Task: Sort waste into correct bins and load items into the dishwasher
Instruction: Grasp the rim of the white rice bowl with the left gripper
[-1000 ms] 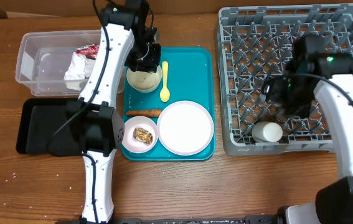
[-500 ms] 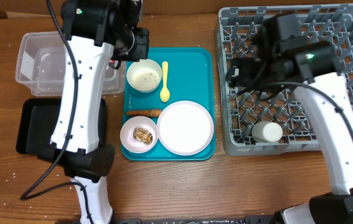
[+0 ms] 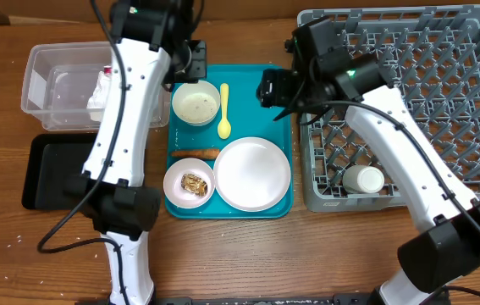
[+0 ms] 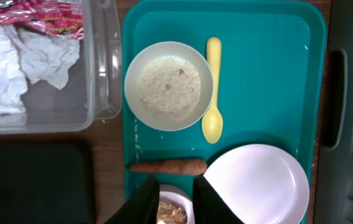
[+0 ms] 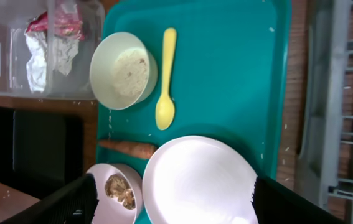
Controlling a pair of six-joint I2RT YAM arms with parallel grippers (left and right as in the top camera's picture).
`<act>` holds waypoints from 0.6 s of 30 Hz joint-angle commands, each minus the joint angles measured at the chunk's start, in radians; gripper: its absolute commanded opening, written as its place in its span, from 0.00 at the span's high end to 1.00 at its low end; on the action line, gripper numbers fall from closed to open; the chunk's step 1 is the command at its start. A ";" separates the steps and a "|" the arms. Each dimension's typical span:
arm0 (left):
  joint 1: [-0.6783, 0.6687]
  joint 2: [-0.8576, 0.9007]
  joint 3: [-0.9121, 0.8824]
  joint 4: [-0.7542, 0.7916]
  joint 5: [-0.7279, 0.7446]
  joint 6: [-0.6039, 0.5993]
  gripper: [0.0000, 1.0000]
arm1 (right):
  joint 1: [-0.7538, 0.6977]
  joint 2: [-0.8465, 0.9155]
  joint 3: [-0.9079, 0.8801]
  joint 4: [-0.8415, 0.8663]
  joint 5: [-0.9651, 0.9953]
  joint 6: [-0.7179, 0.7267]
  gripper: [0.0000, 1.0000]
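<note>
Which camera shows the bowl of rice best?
The left wrist view: the bowl of rice looks large, seen straight down, with its grains visible. The right wrist view shows it smaller but whole; overhead shows it smallest, also whole.

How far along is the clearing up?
Done: small white cup lies in the grey dish rack; wrappers in the clear plastic tub. In hand: nothing; left gripper part open and right gripper open. Left on the teal tray: round white plate, rice bowl, crumb bowl, yellow spoon, orange-brown stick.
</note>
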 commanded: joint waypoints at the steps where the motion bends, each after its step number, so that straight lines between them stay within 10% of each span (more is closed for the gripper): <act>1: -0.046 -0.005 -0.102 0.042 -0.010 0.057 0.75 | -0.062 -0.048 0.018 -0.014 0.005 0.020 0.18; 18: -0.072 -0.005 -0.639 0.510 0.018 0.117 0.73 | -0.246 -0.082 0.018 -0.164 0.002 -0.059 0.16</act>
